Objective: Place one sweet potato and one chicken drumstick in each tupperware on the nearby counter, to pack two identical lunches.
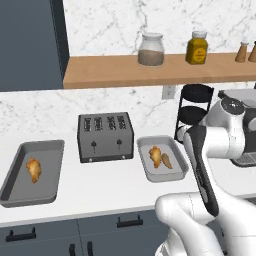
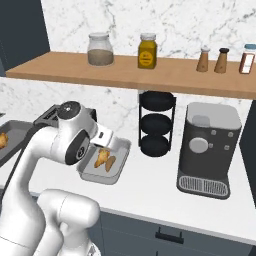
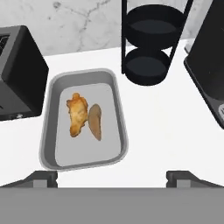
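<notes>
Gripper (image 3: 112,176) jaws spread wide, empty, above a shallow grey round-cornered tupperware (image 3: 49,131) holding a lumpy golden chicken drumstick (image 3: 77,115) touching a smooth tan sweet potato (image 3: 95,121).

**White counter, what's sitting on it**

The counter (image 1: 100,192) is a long white worktop. Left to right: a grey tupperware (image 1: 14,189) at the left end, then a ridged grey toaster (image 1: 105,136), then the second tupperware (image 1: 148,170) just beside it. Past that are a black three-tier rack (image 2: 157,123) near the wall and a dark coffee machine (image 2: 209,149) at the right end.
</notes>
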Tool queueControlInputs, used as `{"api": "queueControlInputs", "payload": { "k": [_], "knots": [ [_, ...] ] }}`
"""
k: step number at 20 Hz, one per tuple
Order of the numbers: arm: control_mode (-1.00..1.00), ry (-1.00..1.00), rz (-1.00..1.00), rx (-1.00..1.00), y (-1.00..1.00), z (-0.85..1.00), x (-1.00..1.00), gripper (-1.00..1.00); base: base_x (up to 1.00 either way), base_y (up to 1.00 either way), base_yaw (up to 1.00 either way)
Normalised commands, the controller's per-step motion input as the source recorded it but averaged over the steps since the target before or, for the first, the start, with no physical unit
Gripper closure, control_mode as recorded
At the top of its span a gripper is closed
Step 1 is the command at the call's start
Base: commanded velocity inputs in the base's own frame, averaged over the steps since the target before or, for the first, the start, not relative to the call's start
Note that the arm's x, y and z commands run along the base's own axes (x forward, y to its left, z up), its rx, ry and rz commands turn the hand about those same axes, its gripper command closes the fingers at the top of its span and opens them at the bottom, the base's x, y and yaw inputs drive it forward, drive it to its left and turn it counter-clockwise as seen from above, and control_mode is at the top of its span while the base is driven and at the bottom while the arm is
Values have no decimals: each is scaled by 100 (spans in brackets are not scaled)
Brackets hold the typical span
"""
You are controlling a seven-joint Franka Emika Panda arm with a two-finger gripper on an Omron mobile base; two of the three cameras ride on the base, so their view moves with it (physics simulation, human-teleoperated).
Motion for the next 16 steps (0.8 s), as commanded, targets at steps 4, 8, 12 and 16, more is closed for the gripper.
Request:
{"api": "queueControlInputs", "payload": {
  "k": [4,8,12,16],
  "knots": [
    [100,-18,1,0,-15,32,-50,-100,-50,-17,1],
    [100,0,0,0,0,0,0,-100,-100,-80,0],
    [100,0,0,0,0,0,0,-100,-100,-100,0],
    [100,0,0,0,0,0,0,-100,-100,-100,-1]
  ]
}}
